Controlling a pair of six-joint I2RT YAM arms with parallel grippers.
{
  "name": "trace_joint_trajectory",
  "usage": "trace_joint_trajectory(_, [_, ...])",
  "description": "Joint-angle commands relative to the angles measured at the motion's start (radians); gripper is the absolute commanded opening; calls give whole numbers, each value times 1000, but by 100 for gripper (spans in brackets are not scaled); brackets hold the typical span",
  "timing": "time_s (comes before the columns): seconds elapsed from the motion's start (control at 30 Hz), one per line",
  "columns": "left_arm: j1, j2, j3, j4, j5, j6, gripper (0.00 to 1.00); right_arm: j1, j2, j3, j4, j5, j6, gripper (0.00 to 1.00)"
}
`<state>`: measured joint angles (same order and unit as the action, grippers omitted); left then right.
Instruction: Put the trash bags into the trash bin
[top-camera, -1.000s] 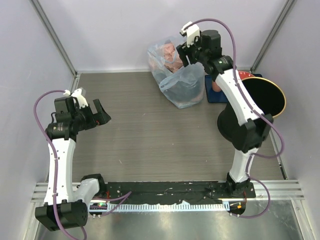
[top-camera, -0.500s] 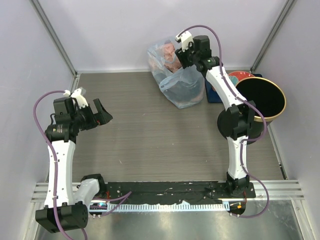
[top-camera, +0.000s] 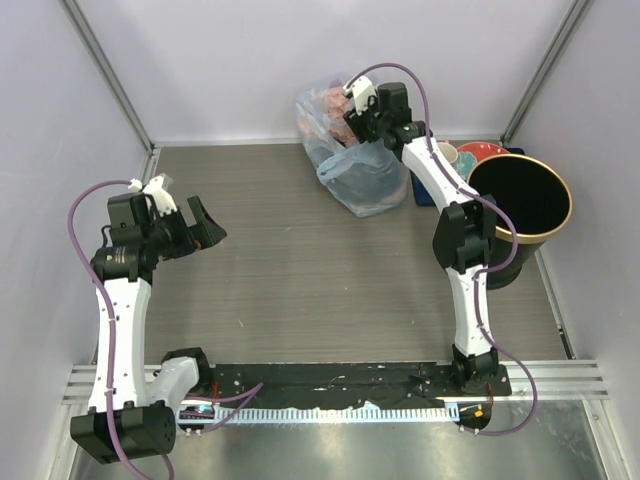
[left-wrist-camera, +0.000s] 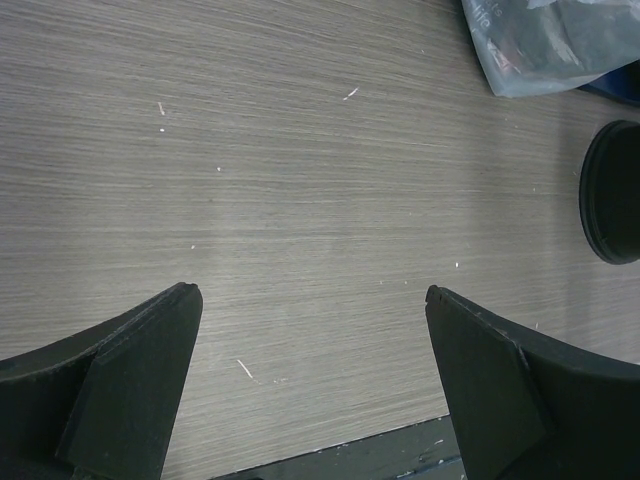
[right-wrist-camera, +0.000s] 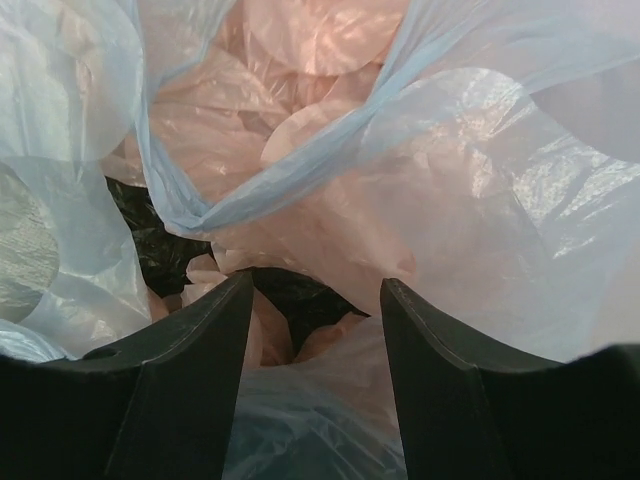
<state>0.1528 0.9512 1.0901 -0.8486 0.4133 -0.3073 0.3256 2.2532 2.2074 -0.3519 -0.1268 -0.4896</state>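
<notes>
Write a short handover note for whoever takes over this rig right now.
Left gripper: open, empty, over the table at the left.
Right gripper: open, poised above the pink bag inside the blue bag at the back.
Bin: at the right, nothing pink visible in it.
Done: nothing binned.
Left: grasp the pink bag, carry it to the bin, drop it in.

No lettering, label, brand, number or sign can be read in any view.
</notes>
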Motion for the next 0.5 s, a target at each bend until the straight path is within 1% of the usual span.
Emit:
trace_joint_trajectory(0.0, [4,1,-9,48,24,0,100,7,25,74,47,-16,-18,61])
trace_joint_trajectory(0.07, [5,4,-13,46,19,4,100,9,40,77,65,-4,-23,67])
trace_joint_trajectory(0.2, [4,6,-13,43,13,7,100,13,71,97,94,27,-30,70])
trace_joint_trajectory(0.27, [4,4,-15,46,13,7,100,13,83,104,128,39,-30,70])
trace_joint_trajectory(0.4, [4,11,-18,49,10,5,100,15,106,126,174,79,-24,62])
trace_joint_trajectory(0.47, [5,11,-15,48,9,5,100,16,95,132,172,64,-14,42])
